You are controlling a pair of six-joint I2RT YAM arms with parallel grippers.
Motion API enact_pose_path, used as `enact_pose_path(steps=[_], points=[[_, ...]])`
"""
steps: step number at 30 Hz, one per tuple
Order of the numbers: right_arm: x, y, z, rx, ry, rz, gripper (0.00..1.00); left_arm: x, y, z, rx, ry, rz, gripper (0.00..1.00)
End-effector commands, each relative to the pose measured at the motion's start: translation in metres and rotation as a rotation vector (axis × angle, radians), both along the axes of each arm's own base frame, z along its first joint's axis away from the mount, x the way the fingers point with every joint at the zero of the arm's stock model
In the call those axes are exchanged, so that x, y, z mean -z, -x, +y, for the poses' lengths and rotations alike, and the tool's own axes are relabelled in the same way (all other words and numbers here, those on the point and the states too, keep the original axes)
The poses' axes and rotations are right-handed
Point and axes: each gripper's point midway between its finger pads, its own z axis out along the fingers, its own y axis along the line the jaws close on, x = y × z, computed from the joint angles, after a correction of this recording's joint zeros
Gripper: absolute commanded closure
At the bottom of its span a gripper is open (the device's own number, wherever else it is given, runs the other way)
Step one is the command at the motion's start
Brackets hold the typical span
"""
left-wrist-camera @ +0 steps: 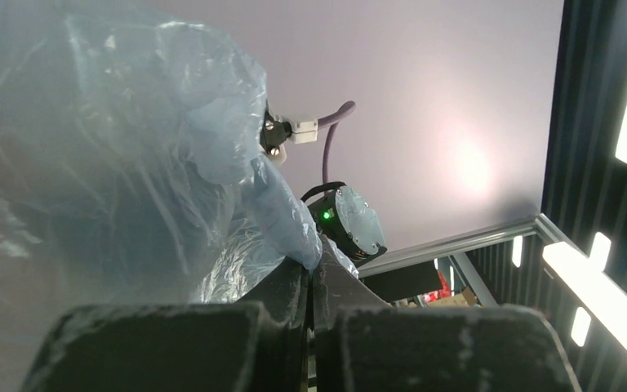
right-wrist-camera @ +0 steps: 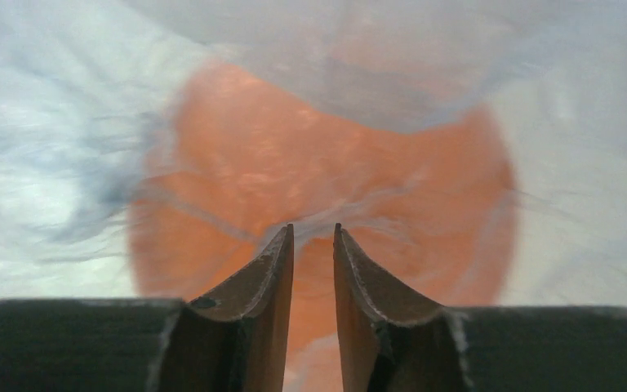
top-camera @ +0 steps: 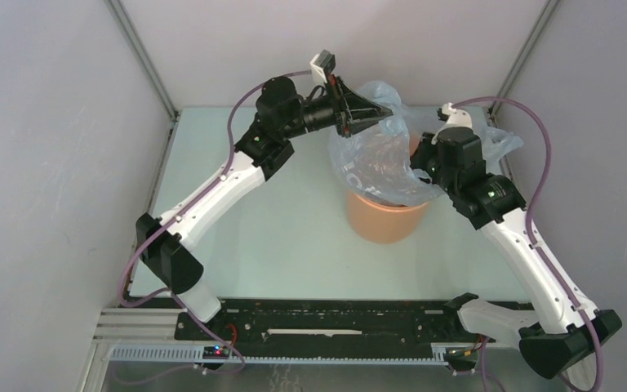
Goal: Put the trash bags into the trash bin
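Wrinkly translucent trash bag [left-wrist-camera: 114, 163] clamped in left pincer [left-wrist-camera: 311, 263], right pincer [right-wrist-camera: 311, 233] narrowly parted — film-veiled smooth orange trash bin [top-camera: 385, 219] before it.

"Can you read any words or numbers here?"

"No, none at all. The trash bin [top-camera: 384, 219] is plain orange. The trash bag [top-camera: 375, 159] at its twelve o'clock shows no print."
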Motion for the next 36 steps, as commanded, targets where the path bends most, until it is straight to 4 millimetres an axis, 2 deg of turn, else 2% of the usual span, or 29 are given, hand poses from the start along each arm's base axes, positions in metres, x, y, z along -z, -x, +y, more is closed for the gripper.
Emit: enact_pose_path(steps=[1,4,7,11,14,19,22,27,33,36], points=[[-0.042,0.000,0.073,-0.256,-0.293,-0.077,0.64,-0.032,0.019,0.014,0.064,0.084,-0.077,1.00],[-0.039,-0.013,0.105,-0.313,-0.325,-0.096,0.55,-0.030,0.022,0.014,0.077,0.083,-0.068,1.00],[-0.011,-0.030,0.115,-0.261,-0.319,-0.034,0.54,-0.024,0.023,0.014,0.083,0.075,-0.046,1.00],[0.040,-0.045,0.105,-0.152,-0.266,0.021,0.58,-0.024,0.023,0.015,0.077,0.078,-0.044,1.00],[0.068,-0.049,0.095,-0.098,-0.215,0.024,0.59,-0.021,0.024,0.014,0.082,0.073,-0.040,1.00],[0.119,-0.051,0.052,0.100,-0.052,0.096,0.64,-0.012,0.025,0.010,0.090,0.030,-0.030,1.00],[0.141,-0.046,0.034,0.130,0.031,0.155,0.65,-0.007,0.025,0.009,0.088,-0.013,-0.033,1.00],[0.166,-0.040,0.018,0.148,0.132,0.228,0.65,0.011,0.014,0.009,0.053,-0.113,-0.021,1.00],[0.187,-0.036,0.013,0.138,0.148,0.340,0.64,-0.005,0.006,0.011,0.042,-0.111,-0.077,0.99],[0.180,-0.034,0.020,0.092,0.136,0.363,0.63,0.004,-0.002,0.014,0.013,-0.203,-0.114,0.96]])
